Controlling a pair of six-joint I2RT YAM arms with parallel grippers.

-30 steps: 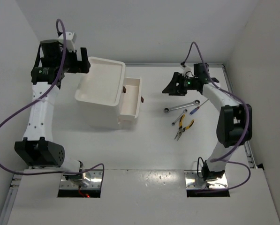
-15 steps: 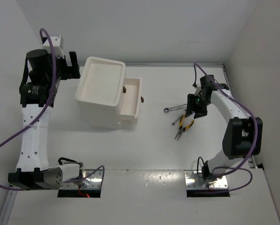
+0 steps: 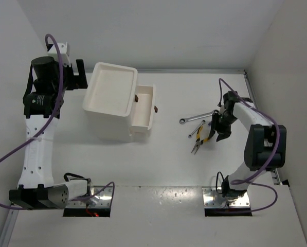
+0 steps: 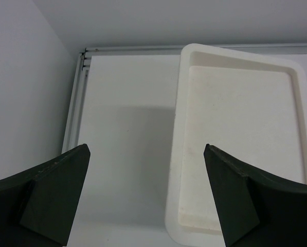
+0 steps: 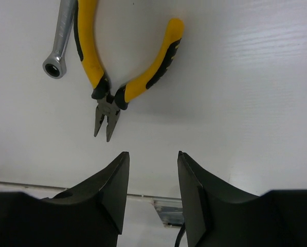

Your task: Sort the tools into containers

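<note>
The yellow-handled pliers (image 3: 200, 139) lie on the table with two silver wrenches (image 3: 192, 119) just behind them. In the right wrist view the pliers (image 5: 127, 77) lie ahead and left of my fingertips, next to a wrench end (image 5: 54, 66). My right gripper (image 3: 218, 133) is open and empty, low beside the pliers; it also shows in the right wrist view (image 5: 153, 157). The white box unit (image 3: 99, 126) has a bare top tray (image 4: 246, 128) and one drawer (image 3: 145, 105) pulled out. My left gripper (image 3: 78, 74) is open and empty, left of the box, and also shows in the left wrist view (image 4: 146, 149). The screwdrivers are hidden or out of view.
Red-brown drawer handles (image 3: 157, 108) stick out toward the tools. White walls close in the table at the back and both sides. A metal rail (image 4: 76, 103) runs along the left edge. The right arm's mounting plate (image 3: 226, 197) sits at the near edge.
My right gripper has come down and nearer from the back of the table to beside the pliers. My left arm has swung left, away from the box.
</note>
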